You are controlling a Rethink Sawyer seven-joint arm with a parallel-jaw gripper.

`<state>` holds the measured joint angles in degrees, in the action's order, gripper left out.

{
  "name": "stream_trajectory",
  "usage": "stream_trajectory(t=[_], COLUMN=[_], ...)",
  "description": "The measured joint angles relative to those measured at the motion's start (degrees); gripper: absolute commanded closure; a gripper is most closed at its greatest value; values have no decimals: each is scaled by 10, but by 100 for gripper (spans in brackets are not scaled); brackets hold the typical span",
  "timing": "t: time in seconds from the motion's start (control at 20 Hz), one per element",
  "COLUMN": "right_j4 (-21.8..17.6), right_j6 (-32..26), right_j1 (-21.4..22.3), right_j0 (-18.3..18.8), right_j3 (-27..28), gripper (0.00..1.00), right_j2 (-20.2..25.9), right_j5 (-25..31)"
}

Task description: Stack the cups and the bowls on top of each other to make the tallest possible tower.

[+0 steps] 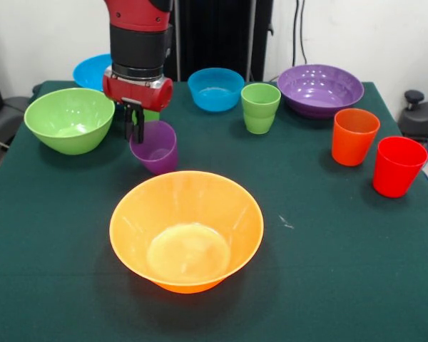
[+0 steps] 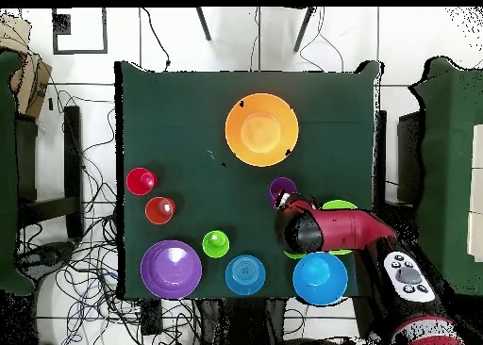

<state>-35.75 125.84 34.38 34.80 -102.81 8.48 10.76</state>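
Observation:
My gripper [image 1: 134,127] is at the left rim of the purple cup [image 1: 155,147], shut on it; the cup leans slightly. In the overhead view the gripper [image 2: 281,201] is at that cup [image 2: 283,187]. The big orange bowl [image 1: 186,229] stands empty just in front of it. The green bowl [image 1: 69,119] is to the left. A green cup [image 1: 260,107], an orange cup [image 1: 354,135] and a red cup [image 1: 398,165] stand to the right. A bit of green [image 1: 152,114] shows behind the gripper. Each piece stands alone.
The smaller blue bowl [image 1: 215,89] and the purple bowl [image 1: 319,89] stand along the far edge. The large blue bowl [image 1: 93,71] is partly behind the arm. The dark green table [image 1: 328,271] ends close past the red cup.

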Motion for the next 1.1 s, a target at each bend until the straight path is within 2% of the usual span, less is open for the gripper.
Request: stream_trajectory(t=[0.65,1.1], right_j4=[32,75], right_j6=[0,0], right_j1=[49,114], right_j0=[0,6], right_j3=[-37,-83], gripper=[100,100], right_j2=[2,20], right_j5=[0,0])
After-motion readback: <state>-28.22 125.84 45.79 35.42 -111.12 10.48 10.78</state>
